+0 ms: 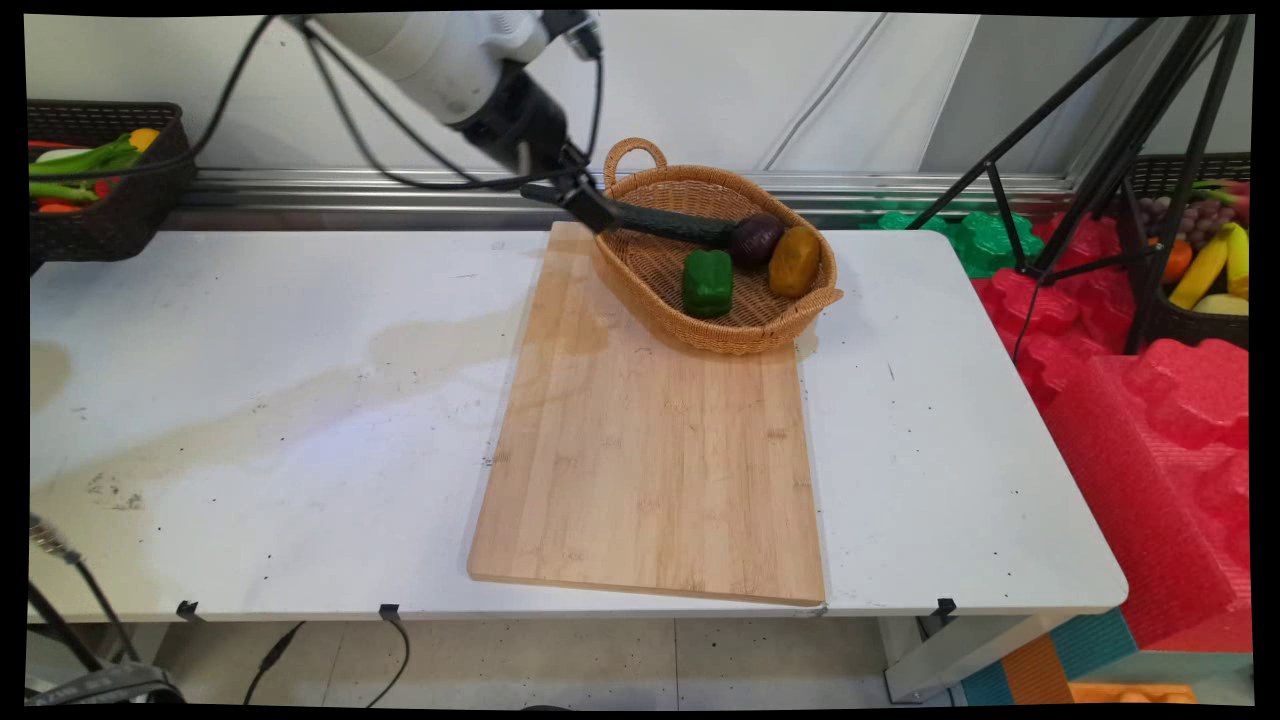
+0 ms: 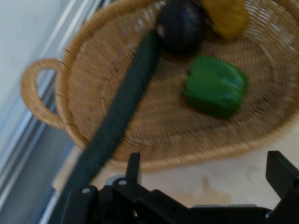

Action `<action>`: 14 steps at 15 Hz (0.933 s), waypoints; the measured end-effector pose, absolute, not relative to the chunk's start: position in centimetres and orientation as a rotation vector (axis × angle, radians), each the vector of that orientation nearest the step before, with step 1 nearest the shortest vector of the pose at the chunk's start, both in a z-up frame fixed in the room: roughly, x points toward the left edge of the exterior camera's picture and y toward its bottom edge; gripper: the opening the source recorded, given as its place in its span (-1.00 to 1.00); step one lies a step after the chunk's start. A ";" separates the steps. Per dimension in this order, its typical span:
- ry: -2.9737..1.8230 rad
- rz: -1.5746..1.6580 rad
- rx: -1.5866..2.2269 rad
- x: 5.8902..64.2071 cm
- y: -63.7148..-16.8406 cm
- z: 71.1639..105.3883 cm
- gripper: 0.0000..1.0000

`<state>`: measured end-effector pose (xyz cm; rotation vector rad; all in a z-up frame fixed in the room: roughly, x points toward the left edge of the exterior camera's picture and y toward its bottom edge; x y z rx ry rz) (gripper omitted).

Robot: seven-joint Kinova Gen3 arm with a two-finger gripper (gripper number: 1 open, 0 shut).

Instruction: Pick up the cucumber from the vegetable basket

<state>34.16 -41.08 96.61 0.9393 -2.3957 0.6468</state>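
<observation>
Your gripper (image 1: pixel 590 205) hung at the far-left rim of a wicker basket (image 1: pixel 720 335), which sat on the far end of a wooden cutting board (image 1: pixel 650 450) on the white table (image 1: pixel 250 400). In the hand view, the fingers (image 2: pixel 134 163) stood spread wide, holding nothing. A long dark green cucumber (image 2: pixel 126 98) ran just outside the left finger, across the basket rim. Its far tip touched a round dark purple vegetable (image 1: pixel 756 238) that was hard to identify. Its near end was hidden behind the gripper only in the hand view. A green pepper (image 1: pixel 707 283) lay in the basket. A yellow vegetable (image 1: pixel 795 262) beside the purple one was cut off in the hand view. Only the main view showed the whole board.
</observation>
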 end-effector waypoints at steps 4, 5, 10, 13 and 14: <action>-2.418 0.704 0.943 32.6 -45.4 95.5 1.00; -2.429 0.715 0.943 32.3 -46.5 95.1 1.00; -2.510 0.751 0.924 30.7 -52.1 91.7 1.00; -2.564 0.751 0.889 29.8 -54.9 89.6 1.00; -2.585 0.745 0.874 29.5 -55.8 88.8 1.00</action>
